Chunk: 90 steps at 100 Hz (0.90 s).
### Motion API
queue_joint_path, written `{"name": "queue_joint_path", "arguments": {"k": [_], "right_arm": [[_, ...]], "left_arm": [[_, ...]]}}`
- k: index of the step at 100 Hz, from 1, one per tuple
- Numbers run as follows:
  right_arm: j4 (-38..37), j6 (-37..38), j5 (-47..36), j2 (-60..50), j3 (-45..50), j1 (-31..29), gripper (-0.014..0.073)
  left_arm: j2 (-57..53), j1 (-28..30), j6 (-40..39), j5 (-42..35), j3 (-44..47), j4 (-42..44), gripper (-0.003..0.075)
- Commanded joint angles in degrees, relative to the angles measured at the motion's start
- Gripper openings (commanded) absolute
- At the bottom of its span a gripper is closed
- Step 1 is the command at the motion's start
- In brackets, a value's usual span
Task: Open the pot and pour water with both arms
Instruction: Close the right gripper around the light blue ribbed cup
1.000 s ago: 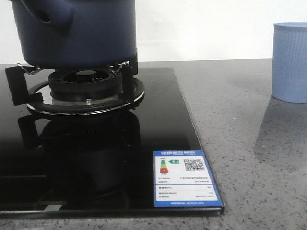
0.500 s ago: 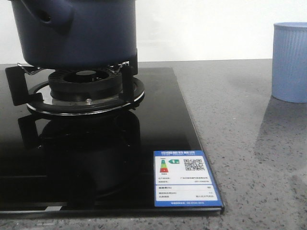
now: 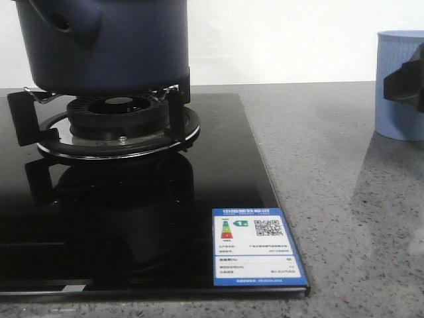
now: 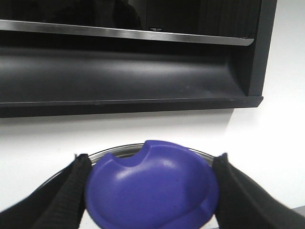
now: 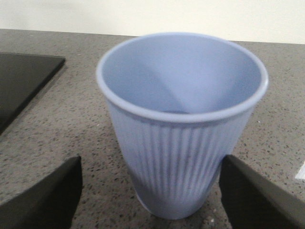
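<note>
The dark navy pot stands on the burner's supports at the back left, its side stub facing left; its top is cut off in the front view. My left gripper is shut on the lid's blue-purple knob, one finger on each side; the lid's metal rim shows behind the knob. My right gripper is open, its fingers on either side of the light blue ribbed cup and apart from it. In the front view it shows at the right edge, in front of the cup.
The gas burner sits on a black glass hob with a blue energy label at its front right corner. A grey speckled counter lies to the right. A black range hood hangs on the white wall.
My right gripper has come into the front view at the right edge, in front of the cup. The pot and the cup have not moved.
</note>
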Motion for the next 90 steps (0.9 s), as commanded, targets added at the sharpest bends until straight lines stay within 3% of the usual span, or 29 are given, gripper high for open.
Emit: {"name": "queue_joint_path", "arguments": {"k": [1,50,69,90], "right_arm": [[-0.37,0.89,-8.52,1.93,-1.46,0.02,0.0538],[-3.32,2.92,-22.16,11.24,-1.46,0.02,0.0538],[-5.29,2.92,-27.69,14.66,-1.46,0.02,0.0592],[-5.80,2.97,-32.83,18.81,-1.46,0.02,0.0588]], "left_arm": [[-1.15,0.16,-0.13,-5.32,-2.20,0.42,0.0353],[-1.15,0.16,-0.13,-5.32,-2.20,0.42,0.0353],[-1.15,0.16,-0.13,-5.32,-2.20,0.42,0.0353],[-1.15,0.16,-0.13,-5.32,-2.20,0.42,0.0353]]}}
